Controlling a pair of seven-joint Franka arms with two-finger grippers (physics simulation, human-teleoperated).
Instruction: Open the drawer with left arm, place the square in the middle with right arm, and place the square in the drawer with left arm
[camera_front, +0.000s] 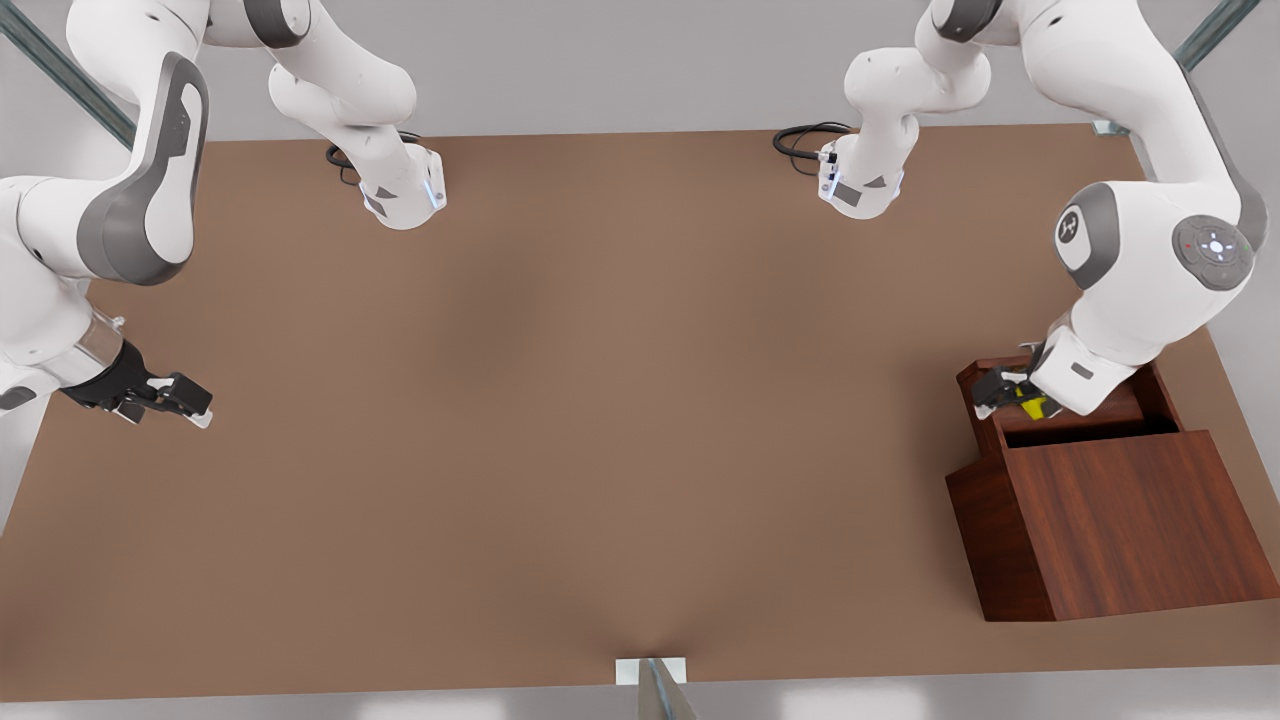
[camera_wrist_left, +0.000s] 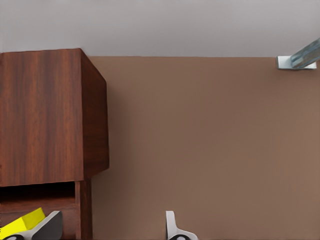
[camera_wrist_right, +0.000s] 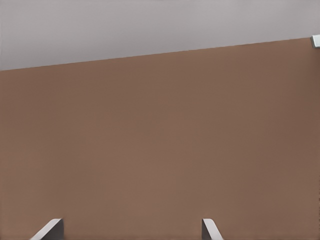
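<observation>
The drawer (camera_front: 1110, 408) stands pulled out of the wooden box (camera_front: 1130, 520) at the front view's right. The yellow square (camera_front: 1031, 406) lies inside the drawer, near one side wall. My left gripper (camera_front: 1000, 392) hangs low over that end of the drawer, open. In the left wrist view the square (camera_wrist_left: 19, 223) sits just outside one of the fingertips (camera_wrist_left: 50, 226), not between them, below the box (camera_wrist_left: 45, 115). My right gripper (camera_front: 190, 403) waits open near the table's edge at the front view's left, with bare tabletop (camera_wrist_right: 160, 150) in front of it.
The wooden box takes up the table's corner at the front view's right. Both arm bases (camera_front: 405, 195) stand along the far edge, with black cables beside them. A metal bracket (camera_front: 652, 675) sits at the near edge. Wide brown tabletop (camera_front: 600, 400) lies between the arms.
</observation>
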